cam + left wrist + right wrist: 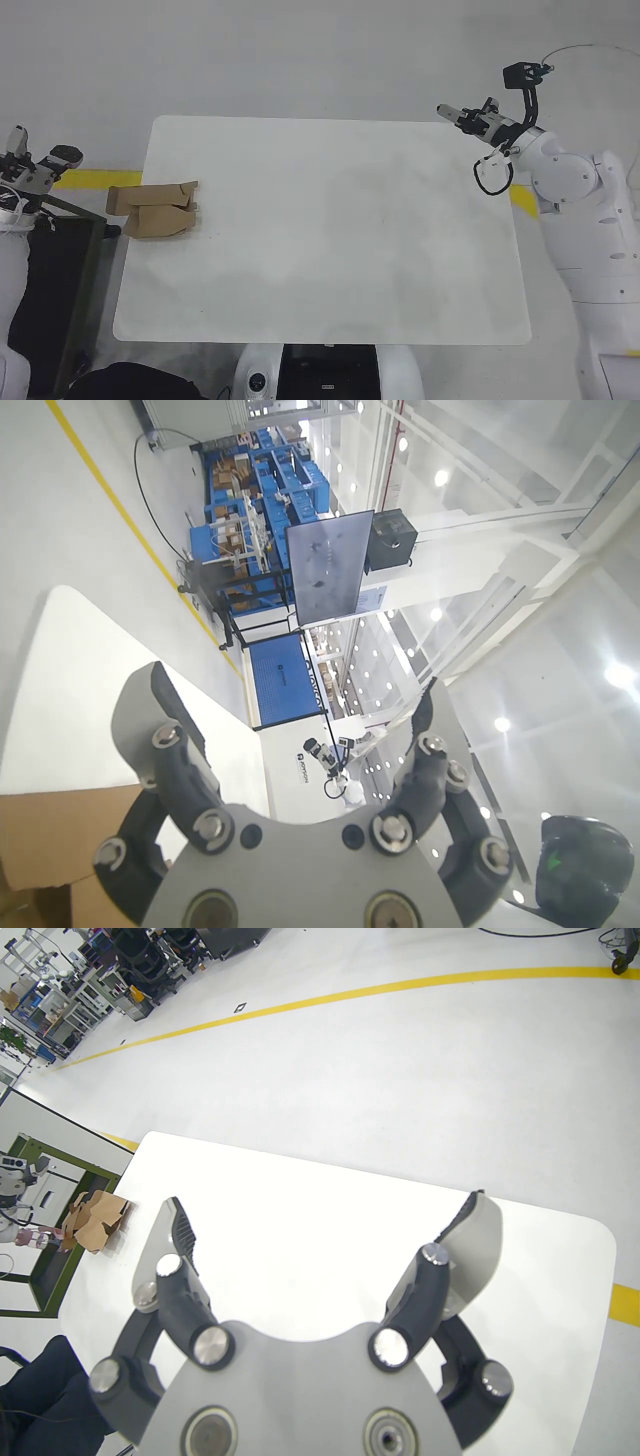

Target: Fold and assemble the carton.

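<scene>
Lying unassembled at the surface [330,240] edge, the carton [152,210] seems staged for pickup; left gripper [292,685] and right gripper [325,1200] both hang released, empty.

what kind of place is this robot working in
Probably a factory or warehouse hall: rows of blue storage racks, a yellow floor line painted across a pale floor, and round lights high overhead.
</scene>
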Tool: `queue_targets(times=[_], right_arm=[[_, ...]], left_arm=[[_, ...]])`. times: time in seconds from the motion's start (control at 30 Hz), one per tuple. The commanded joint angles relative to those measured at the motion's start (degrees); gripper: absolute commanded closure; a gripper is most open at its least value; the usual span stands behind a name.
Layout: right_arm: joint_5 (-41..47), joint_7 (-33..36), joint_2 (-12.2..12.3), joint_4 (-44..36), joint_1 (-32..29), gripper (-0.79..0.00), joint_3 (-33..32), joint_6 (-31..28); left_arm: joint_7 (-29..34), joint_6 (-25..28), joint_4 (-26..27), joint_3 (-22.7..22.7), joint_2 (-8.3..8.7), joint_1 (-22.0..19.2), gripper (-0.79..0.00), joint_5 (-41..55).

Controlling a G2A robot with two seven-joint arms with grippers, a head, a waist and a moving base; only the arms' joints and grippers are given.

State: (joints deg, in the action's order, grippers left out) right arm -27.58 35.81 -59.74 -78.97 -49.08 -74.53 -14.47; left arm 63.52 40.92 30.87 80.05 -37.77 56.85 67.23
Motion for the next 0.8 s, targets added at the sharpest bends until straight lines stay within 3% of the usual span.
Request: queue_targets(times=[0.0, 0.27, 0.77], right_arm=[[0.0, 0.0, 0.0, 0.0, 0.0, -0.785, 0.0, 0.0], [0.0, 0.0, 0.0, 0.0, 0.0, -0.785, 0.0, 0.0], [0.0, 0.0, 0.0, 0.0, 0.0, -0.785, 0.0, 0.0]], left_arm=[[-1.5, 1.4, -1.3, 1.2, 0.30, 0.3, -0.785, -1.1], [-7.1, 3.9, -7.4, 2.7, 0.11, 0.9, -0.785, -4.8], [-19.3, 6.8, -14.1, -3.4, -3.15, 1.4, -0.785, -22.1]])
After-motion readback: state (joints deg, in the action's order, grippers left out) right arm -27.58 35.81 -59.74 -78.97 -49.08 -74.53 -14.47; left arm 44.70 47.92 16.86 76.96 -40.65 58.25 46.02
